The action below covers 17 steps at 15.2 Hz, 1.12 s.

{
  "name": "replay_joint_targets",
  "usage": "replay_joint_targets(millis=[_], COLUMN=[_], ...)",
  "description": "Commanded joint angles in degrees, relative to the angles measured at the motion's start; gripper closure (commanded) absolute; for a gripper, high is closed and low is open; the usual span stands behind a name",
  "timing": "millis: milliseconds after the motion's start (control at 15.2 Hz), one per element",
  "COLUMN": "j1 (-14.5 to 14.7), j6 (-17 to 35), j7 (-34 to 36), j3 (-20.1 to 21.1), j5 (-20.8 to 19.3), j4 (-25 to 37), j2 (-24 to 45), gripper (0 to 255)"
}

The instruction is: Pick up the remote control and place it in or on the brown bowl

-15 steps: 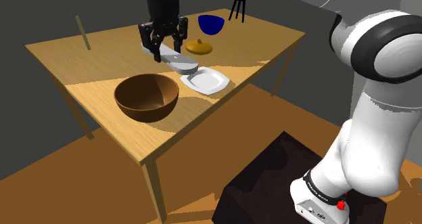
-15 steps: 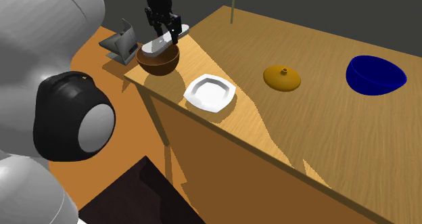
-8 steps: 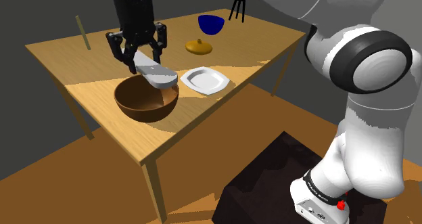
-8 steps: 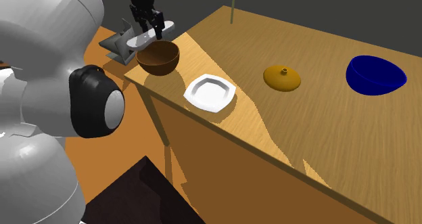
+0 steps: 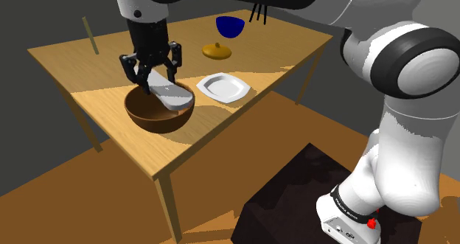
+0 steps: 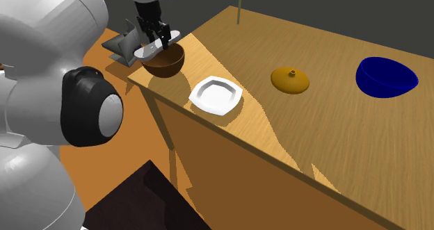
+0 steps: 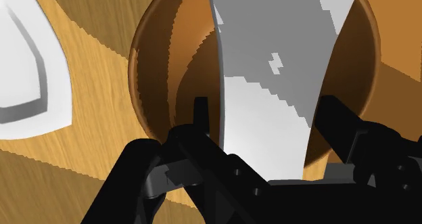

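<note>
The grey remote control [image 5: 171,93] hangs tilted over the brown bowl [image 5: 151,117], its lower end down near the bowl's rim on the plate's side. My gripper [image 5: 152,77] stands just above the bowl, shut on the remote's upper end. In the second exterior view the gripper [image 6: 154,42] holds the remote [image 6: 146,52] over the bowl [image 6: 167,65] at the table's corner. The wrist view has the remote [image 7: 270,53] running out from between the fingers of the gripper [image 7: 266,111], across the inside of the bowl [image 7: 145,67].
A white plate [image 5: 223,86] lies close beside the bowl. Farther back on the wooden table [image 5: 74,58] are an ochre lid [image 5: 217,51], a blue bowl [image 5: 230,26] and a thin upright stick [image 5: 90,35]. A grey object [image 6: 124,46] stands on the floor past the table.
The gripper carried the remote from beside the white plate to above the brown bowl, then came down so the remote's lower end dips toward the bowl.
</note>
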Motion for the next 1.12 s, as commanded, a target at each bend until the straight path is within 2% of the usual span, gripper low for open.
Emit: replay_joint_targets(millis=[0,198,726,792,1056], j1=[-0.28,-0.64,-0.64,-0.64,-0.63], j6=[2.1,5.06,5.06,5.04,5.03], j7=[0.04,0.06,0.06,0.06,0.07], j3=[0.01,-0.01,-0.01,-0.01,-0.01], j5=[0.19,0.39,0.39,0.39,0.39], j4=[-2.73,-6.47,-6.47,-6.44,-6.42], j2=[-0.71,-1.48,-1.48,-1.48,-1.47], gripper=[255,255,255,0,0])
